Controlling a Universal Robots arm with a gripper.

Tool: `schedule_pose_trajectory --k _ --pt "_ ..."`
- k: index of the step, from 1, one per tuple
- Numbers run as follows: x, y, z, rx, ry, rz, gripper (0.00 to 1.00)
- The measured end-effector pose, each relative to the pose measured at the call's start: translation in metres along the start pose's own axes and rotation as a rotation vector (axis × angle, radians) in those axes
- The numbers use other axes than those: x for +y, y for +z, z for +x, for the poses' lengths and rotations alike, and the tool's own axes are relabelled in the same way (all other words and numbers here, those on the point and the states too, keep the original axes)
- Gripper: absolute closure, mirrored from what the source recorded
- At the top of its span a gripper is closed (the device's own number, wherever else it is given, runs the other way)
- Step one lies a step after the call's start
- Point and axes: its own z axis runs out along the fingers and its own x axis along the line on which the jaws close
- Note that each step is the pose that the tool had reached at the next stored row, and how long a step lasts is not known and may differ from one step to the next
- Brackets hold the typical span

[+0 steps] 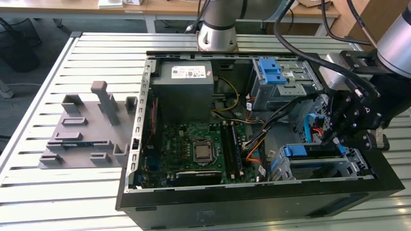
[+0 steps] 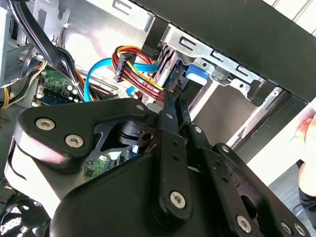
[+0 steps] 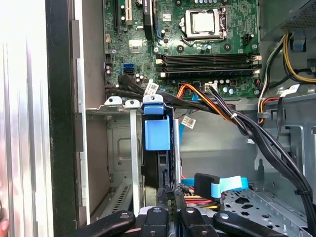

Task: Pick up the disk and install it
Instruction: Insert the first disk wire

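**Desk:** What's in the frame?

**Photographer:** An open computer case (image 1: 257, 204) lies on a slatted metal table (image 1: 96, 192). The robot's gripper (image 1: 328, 140) reaches down into the case at the exterior view's right, above a metal drive cage (image 1: 356, 166) in the near corner.

**Desk:** And the disk?

**Photographer:** The disk (image 1: 297, 150) stands on edge in a slot of that cage. The blue tab of its plastic frame faces the circuit board (image 1: 199, 144). The first wrist view looks straight along it: the disk (image 3: 157, 134) sits between upright metal rails, and the gripper (image 3: 170, 200) is right at its nearer end.

**Desk:** Is the pincer holding it?

**Photographer:** I cannot tell. In the second wrist view the gripper (image 2: 173, 101) narrows to a point just short of the blue frame (image 2: 195, 73), but the frames don't settle whether it is clamped on it or how far open it is.

**Desk:** Anything else nearby?

**Photographer:** A bundle of red, orange and yellow wires (image 3: 207, 98) crosses just beside the disk, and a flat blue cable (image 3: 224, 186) lies near the gripper. A grey moulded tray (image 1: 83, 130) sits on the table, right beside the case, at the exterior view's left.
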Motion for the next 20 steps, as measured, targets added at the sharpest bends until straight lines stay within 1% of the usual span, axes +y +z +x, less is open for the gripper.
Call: schedule_pose_trajectory --k 13,20 --pt "-0.0022 0.0023 -0.0001 0.0001 0.007 -0.0043 0.84" --pt "-0.003 0.0035 0.0011 -0.0022 0.007 -0.005 0.84"
